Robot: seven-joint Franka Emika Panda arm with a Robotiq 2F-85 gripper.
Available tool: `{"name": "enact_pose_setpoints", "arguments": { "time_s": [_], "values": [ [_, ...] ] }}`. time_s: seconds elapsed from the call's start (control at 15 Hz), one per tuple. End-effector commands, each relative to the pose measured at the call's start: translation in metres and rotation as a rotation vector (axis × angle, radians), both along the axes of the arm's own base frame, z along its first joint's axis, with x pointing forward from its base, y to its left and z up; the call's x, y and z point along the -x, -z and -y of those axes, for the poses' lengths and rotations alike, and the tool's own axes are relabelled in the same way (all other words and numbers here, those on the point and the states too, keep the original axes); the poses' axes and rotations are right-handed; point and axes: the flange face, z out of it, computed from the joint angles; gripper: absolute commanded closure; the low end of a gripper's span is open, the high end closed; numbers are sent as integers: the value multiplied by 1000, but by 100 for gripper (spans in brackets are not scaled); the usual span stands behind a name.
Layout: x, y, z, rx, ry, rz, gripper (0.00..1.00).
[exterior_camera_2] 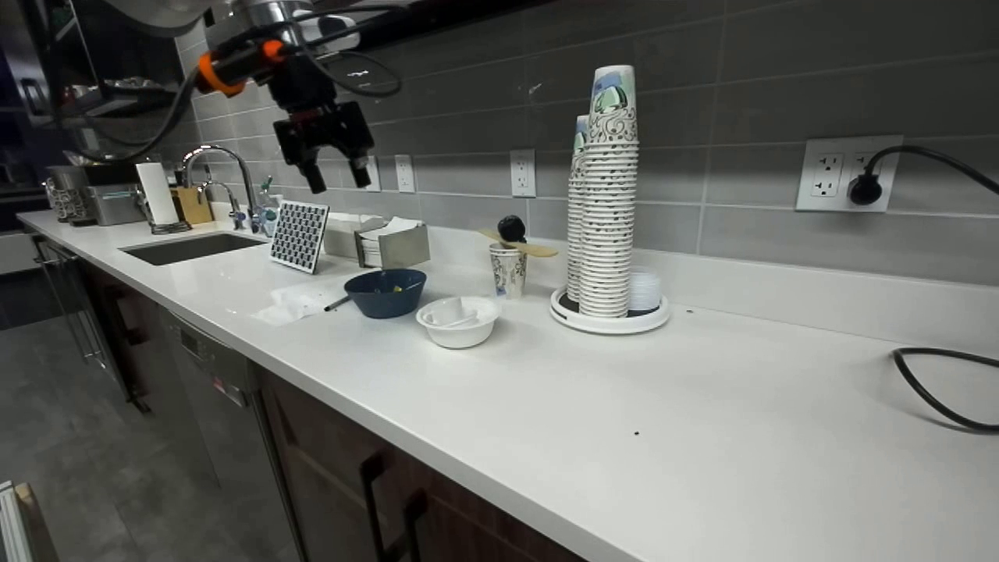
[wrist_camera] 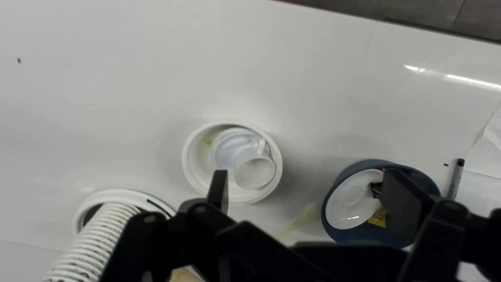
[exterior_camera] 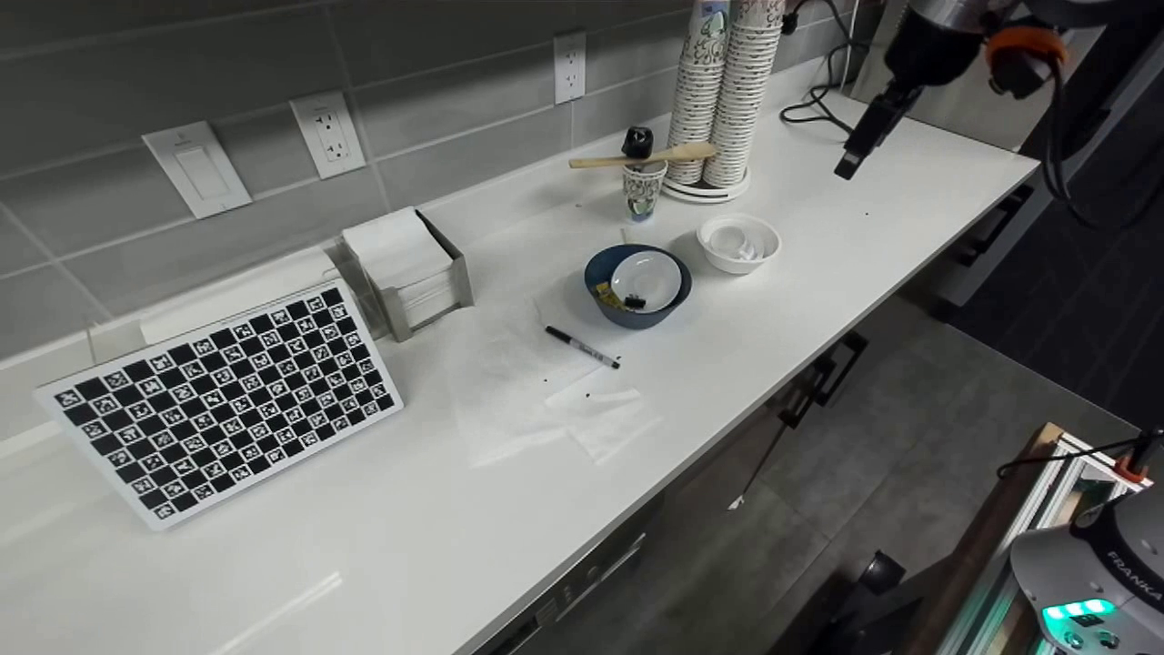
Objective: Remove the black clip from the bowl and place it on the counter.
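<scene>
The dark blue bowl (exterior_camera: 627, 317) sits on the white counter (exterior_camera: 400, 518); it also shows in an exterior view (exterior_camera_2: 385, 303) and the wrist view (wrist_camera: 352, 234). A small white dish (exterior_camera: 653, 273) lies tilted inside it. The black clip (exterior_camera: 635, 302) rests on the dish's edge. In the wrist view the clip (wrist_camera: 375, 189) is partly hidden behind a finger; in an exterior view the bowl wall hides it. A yellow packet (wrist_camera: 378, 217) lies beside the dish. My gripper (exterior_camera_2: 339, 181) is open and empty, high above the counter, apart from the bowl.
A white bowl (exterior_camera_2: 459, 336) holding white cups stands beside the blue bowl. Behind are tall paper-cup stacks (exterior_camera: 696, 100) and a paper cup (exterior_camera: 642, 193) with a wooden spoon across it. A marker (exterior_camera: 582, 347), napkin holder (exterior_camera: 423, 309) and checkered board (exterior_camera: 227, 400) are nearby.
</scene>
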Motion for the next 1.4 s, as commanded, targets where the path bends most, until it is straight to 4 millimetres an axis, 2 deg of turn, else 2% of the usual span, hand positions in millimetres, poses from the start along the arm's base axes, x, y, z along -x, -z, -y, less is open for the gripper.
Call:
{"name": "enact_pose_setpoints", "arguments": {
  "time_s": [0.0,0.07,0.2,0.47,0.6,0.87,1.0,1.13,1.33],
  "values": [
    [-16,-1,-2,6,-36,-4,0],
    [-29,2,-5,9,-56,-11,0],
    [-42,6,-10,11,-72,-20,0],
    [-43,3,-10,12,-77,-15,0],
    [-56,19,-42,-13,-132,-16,0],
    [-81,55,-119,27,-215,18,0],
    [-96,76,-148,41,-253,31,0],
    [-107,98,-168,76,-289,23,0],
    [-126,129,-180,122,-318,-2,0]
  ]
}}
